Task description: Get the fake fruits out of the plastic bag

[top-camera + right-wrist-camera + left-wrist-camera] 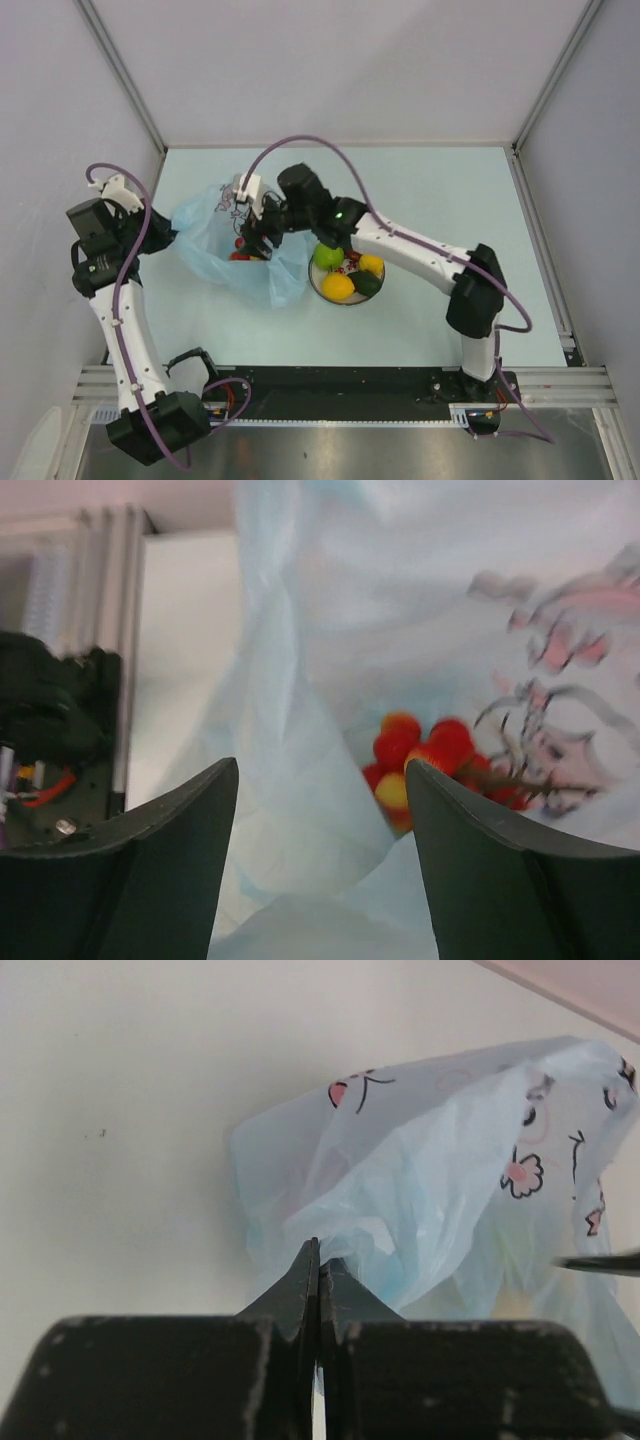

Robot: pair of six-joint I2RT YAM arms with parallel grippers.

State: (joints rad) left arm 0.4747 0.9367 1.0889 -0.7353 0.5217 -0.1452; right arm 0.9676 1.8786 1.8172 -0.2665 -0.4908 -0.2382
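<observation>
My left black two-finger gripper (318, 1252) is pinched tight, fingertips pressed together, while my right arm stretches across leftward with my right black two-finger gripper (320, 770) spread wide apart.

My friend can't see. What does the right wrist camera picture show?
A cluster of glossy red and yellow plastic berries sits inside a thin, crinkly light-blue plastic bag with pink and black print. The right pincer is open, its two dark fingers at the bottom of the picture, the berries near one fingertip.
</observation>
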